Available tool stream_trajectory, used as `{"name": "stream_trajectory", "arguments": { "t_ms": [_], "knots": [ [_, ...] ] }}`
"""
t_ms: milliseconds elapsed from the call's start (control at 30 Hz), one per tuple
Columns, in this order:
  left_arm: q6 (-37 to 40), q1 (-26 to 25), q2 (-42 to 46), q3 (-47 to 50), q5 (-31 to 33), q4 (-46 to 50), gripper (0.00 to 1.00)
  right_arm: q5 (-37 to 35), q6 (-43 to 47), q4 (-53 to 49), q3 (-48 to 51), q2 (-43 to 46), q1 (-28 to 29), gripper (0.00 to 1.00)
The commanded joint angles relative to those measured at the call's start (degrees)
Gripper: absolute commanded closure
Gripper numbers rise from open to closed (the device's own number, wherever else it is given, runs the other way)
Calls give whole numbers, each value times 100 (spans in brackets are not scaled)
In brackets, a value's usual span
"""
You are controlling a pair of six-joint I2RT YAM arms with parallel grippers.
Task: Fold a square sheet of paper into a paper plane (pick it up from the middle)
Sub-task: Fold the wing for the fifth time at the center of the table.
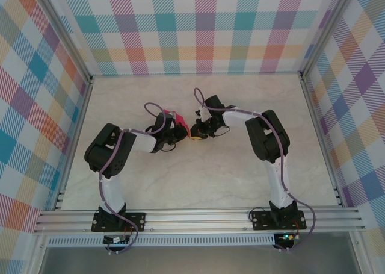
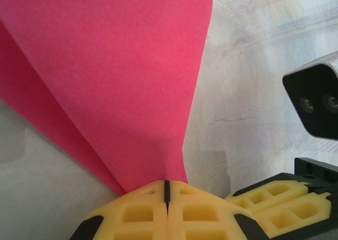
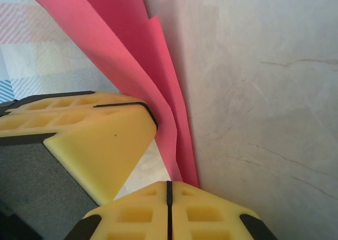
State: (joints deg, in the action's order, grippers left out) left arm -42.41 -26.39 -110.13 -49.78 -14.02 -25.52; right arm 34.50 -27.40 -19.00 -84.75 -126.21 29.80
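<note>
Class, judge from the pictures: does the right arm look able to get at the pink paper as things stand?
Likely yes: the right gripper looks shut on the pink paper, beside the left gripper, which grips it too; nothing stands between.

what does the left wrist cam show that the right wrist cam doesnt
Left wrist view: a black camera housing at the right edge, and the pink paper as mostly one broad face running into the left gripper, jaws shut on it. Right wrist view: the paper edge-on, layers fanned apart, tapering down to the right gripper, jaws shut. Shared: the paper, both yellow-tipped grippers, the pale marbled table.
</note>
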Motion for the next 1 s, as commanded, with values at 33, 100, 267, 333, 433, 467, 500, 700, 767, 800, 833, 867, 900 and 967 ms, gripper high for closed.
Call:
{"name": "stream_trajectory", "arguments": {
  "t_ms": [33, 100, 267, 333, 433, 467, 500, 700, 767, 800, 833, 867, 900, 967],
  "knots": [
    [59, -13, -135, -62, 366, 579, 95, -288, 77, -309, 173, -136, 28, 92],
    [91, -15, -130, -117, 358, 622, 95, -398, 86, -364, 192, -156, 28, 93],
    [196, 2, -149, -265, 359, 762, 95, -623, 103, -480, 207, -152, 17, 93],
    [220, 33, -152, -299, 356, 807, 94, -637, 103, -482, 203, -134, 10, 93],
    [266, 101, -130, -321, 356, 844, 94, -615, 95, -481, 209, -136, 6, 93],
    [289, 129, -132, -337, 343, 859, 94, -595, 93, -466, 220, -128, -10, 93],
    [320, 158, -140, -359, 318, 876, 93, -571, 90, -460, 226, -132, -17, 93],
    [446, 350, -246, -486, 158, 943, 92, -469, 69, -437, 257, -132, -53, 94],
    [488, 430, -281, -548, 87, 969, 92, -429, 68, -429, 241, -147, -66, 94],
    [517, 465, -290, -567, 66, 990, 92, -427, 72, -436, 249, -144, -56, 94],
    [544, 504, -282, -593, 67, 1019, 92, -427, 68, -442, 248, -148, -73, 94],
    [572, 551, -281, -622, 39, 1038, 92, -419, 70, -438, 244, -139, -71, 94],
    [602, 596, -267, -646, 18, 1056, 92, -425, 75, -438, 244, -148, -79, 94],
    [674, 673, -263, -714, -42, 1107, 91, -419, 68, -439, 251, -143, -88, 94]
  ]
}}
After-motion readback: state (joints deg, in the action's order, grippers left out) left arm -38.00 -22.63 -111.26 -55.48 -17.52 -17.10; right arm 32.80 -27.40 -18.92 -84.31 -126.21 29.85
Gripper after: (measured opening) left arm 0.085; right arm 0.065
